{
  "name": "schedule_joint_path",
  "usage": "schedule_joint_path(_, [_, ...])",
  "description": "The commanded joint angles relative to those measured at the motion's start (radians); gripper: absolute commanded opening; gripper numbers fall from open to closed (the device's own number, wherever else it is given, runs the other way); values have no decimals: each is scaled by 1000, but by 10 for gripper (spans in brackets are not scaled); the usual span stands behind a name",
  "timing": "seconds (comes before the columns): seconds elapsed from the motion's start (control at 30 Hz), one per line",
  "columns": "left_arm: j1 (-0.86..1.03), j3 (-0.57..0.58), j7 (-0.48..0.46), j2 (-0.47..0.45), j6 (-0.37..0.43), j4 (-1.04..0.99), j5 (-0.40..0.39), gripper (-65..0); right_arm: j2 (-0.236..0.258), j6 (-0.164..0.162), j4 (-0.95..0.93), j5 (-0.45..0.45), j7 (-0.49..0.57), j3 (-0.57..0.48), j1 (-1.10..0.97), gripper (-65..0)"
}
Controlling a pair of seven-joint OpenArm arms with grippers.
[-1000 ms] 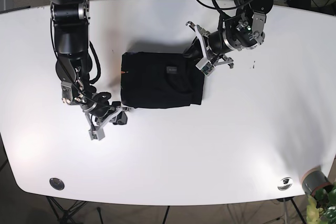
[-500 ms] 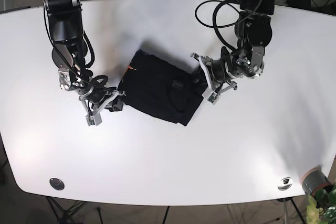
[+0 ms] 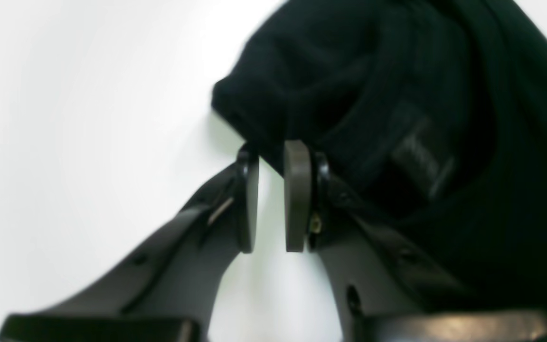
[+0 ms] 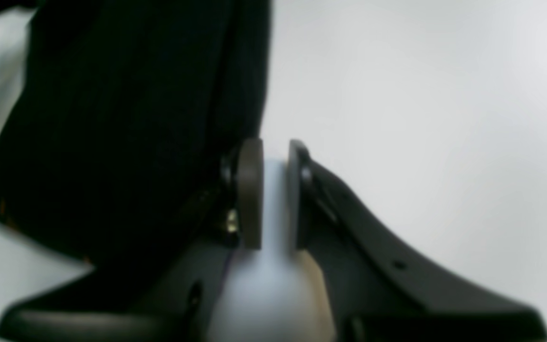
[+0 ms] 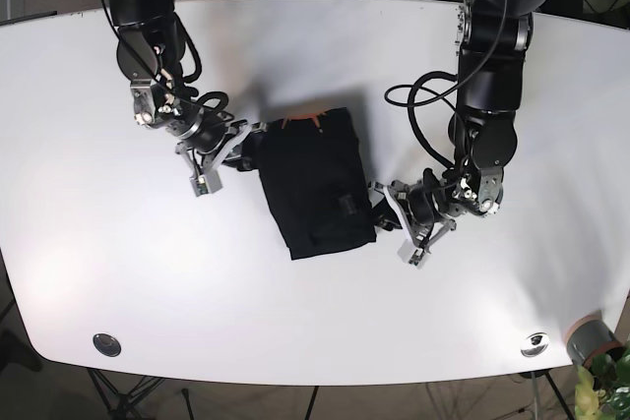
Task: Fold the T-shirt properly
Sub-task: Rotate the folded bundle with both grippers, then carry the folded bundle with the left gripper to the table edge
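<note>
The black folded T-shirt [image 5: 315, 184] lies mid-table with its long side running front to back, an orange tag [image 5: 300, 122] at its far edge. My left gripper [image 5: 386, 206] is at its near right corner. In the left wrist view the left gripper [image 3: 273, 147] stands with a narrow gap, its tips pinching the T-shirt [image 3: 397, 95] hem beside a grey label [image 3: 418, 152]. My right gripper [image 5: 241, 145] is at the far left corner. The right wrist view shows the right gripper [image 4: 273, 145] just as narrow, tips at the edge of the T-shirt [image 4: 112, 118].
The white table [image 5: 512, 282] curves off at its front edge, with two round fittings [image 5: 106, 344] [image 5: 535, 343] near that edge. A grey pot with a plant [image 5: 594, 338] stands past the front right corner. Cables hang behind the far edge.
The T-shirt has turned about a quarter turn clockwise, from lying sideways to lengthwise. My left gripper swung toward the front with its corner; my right gripper swung toward the back.
</note>
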Motion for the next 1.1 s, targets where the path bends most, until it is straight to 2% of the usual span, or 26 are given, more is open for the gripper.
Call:
schedule_joint_path(0.0, [-50,-5,-26,-33,-7,17,-21,-568,-21,10,51,16,-22,2,19,-561])
schedule_joint_path(0.1, [-62,-5,-26,-42,-4,29,-21,-568,-44,10,89,16,-71,-25,15,-563])
schedule_joint_path(0.27, [-36,-5,-26,-64,0,158,-19,-560,-44,10,151,19,-124,-56,15,-563])
schedule_joint_path(0.37, [-1,-5,-26,-62,5,239,-19,-482,-42,10,166,21,-135,-34,15,-563])
schedule_joint_path(0.43, [32,-5,-28,-61,63,302,-19,-407,-41,13,171,21,-138,-21,15,-563])
schedule_joint_path(0.57, [105,11,-29,-19,275,448,-19,-286,-27,16,172,21,-138,-10,15,-563])
schedule_joint_path(0.7, [153,107,-32,0,438,534,16,-226,-9,16,172,22,-137,-8,14,-563])
schedule_joint_path(0.77, [168,152,-58,4,476,551,56,-221,-6,16,172,22,-134,-8,5,-563])
schedule_joint_path(0.9, [225,269,-197,30,544,551,161,-189,-10,17,172,22,-132,35,-4,-563])
schedule_joint_path(1.0, [270,310,-266,40,591,519,242,-147,-12,17,172,22,-134,62,-8,-563])
schedule_joint_path(1.07, [285,324,-292,54,602,477,271,-142,-12,17,172,22,-134,70,-15,-563])
